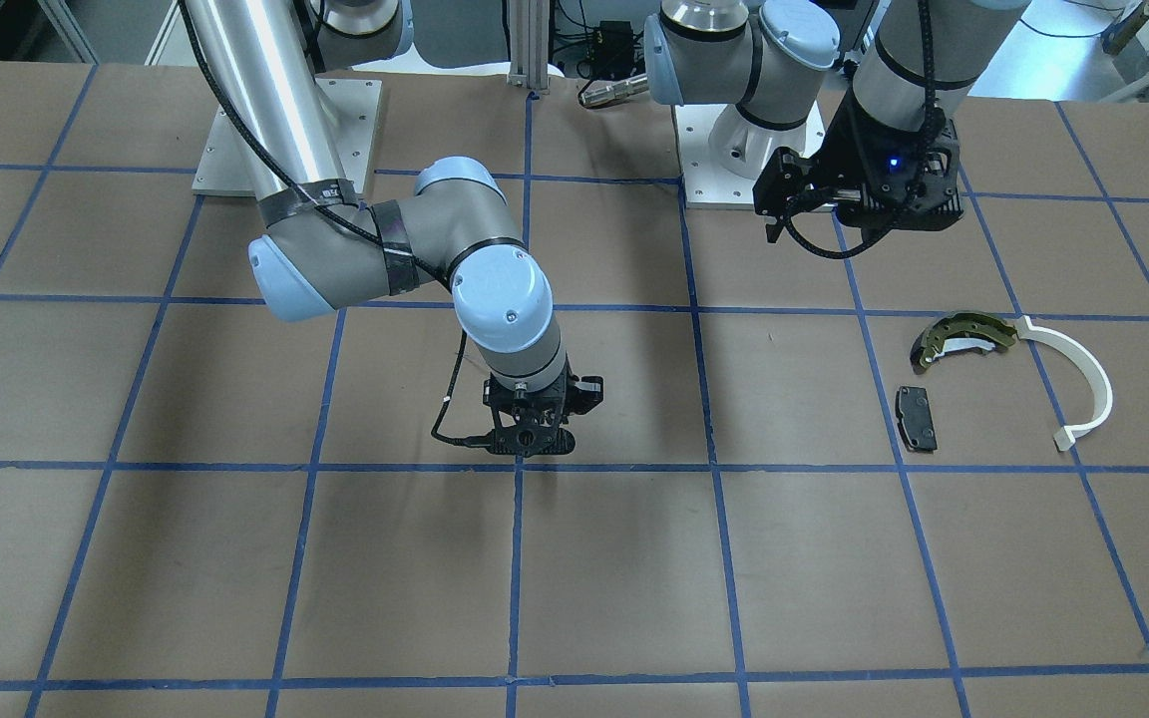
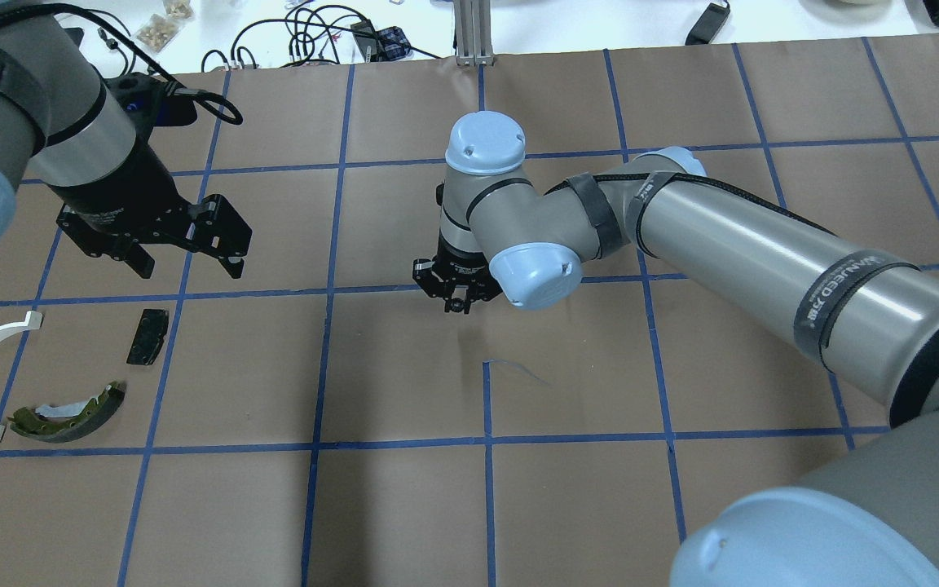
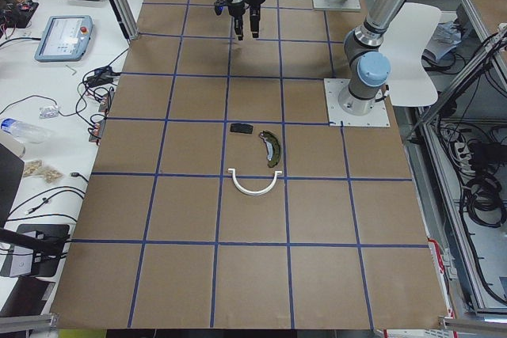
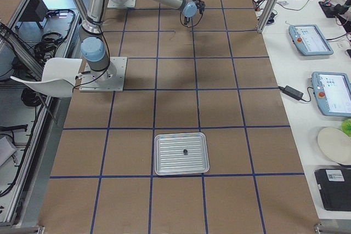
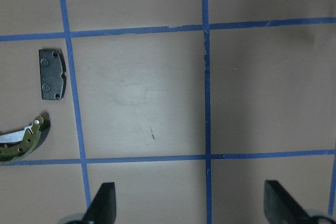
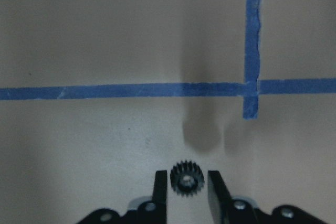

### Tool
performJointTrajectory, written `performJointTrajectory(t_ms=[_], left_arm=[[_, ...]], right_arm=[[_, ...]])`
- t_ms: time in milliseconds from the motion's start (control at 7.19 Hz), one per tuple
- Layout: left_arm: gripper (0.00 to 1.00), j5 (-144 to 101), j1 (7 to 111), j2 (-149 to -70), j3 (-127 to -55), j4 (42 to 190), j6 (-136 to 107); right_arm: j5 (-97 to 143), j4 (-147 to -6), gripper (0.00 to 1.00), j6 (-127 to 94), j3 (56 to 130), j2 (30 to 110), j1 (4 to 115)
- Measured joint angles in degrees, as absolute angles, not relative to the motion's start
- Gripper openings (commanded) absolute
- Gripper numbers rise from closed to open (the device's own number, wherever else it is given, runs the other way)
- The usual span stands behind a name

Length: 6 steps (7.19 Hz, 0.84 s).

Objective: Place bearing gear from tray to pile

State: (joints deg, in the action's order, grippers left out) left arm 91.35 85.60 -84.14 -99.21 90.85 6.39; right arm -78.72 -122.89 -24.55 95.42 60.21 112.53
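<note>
one bearing gear [image 6: 186, 178] sits loose in the opening right gripper [image 2: 459, 305], left gripper [image 2: 190, 267] splayed, above blue-taped brown paper [image 1: 634, 578].

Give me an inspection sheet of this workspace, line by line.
Surface: brown paper table with blue tape grid.
Job's things: bearing gear between the right jaws; pile of brake shoe, white arc, black pad; tray holds one small dark item, unidentifiable.
Clutter: nothing seen.
Grippers: right gripper opening around the gear, down at the table; left gripper open, empty, raised beside the pile.
Cables: black cable loops at the right wrist.
Surroundings: bench with teach pendants.
</note>
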Motion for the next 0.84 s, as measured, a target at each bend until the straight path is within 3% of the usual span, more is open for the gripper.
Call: performJointTrajectory(t_ms=[418, 835], left_arm=[[1.00, 91.28, 85.59, -86.32, -99.49, 88.56, 5.99], [1.00, 89.77, 89.44, -90.88, -100.33, 80.97, 1.75]], right_arm=[[-79.92, -122.07, 1.00, -23.43, 94.56, 61.87, 109.31], [-83.88, -113.60, 1.00, -10.65, 94.29, 69.39, 95.70]])
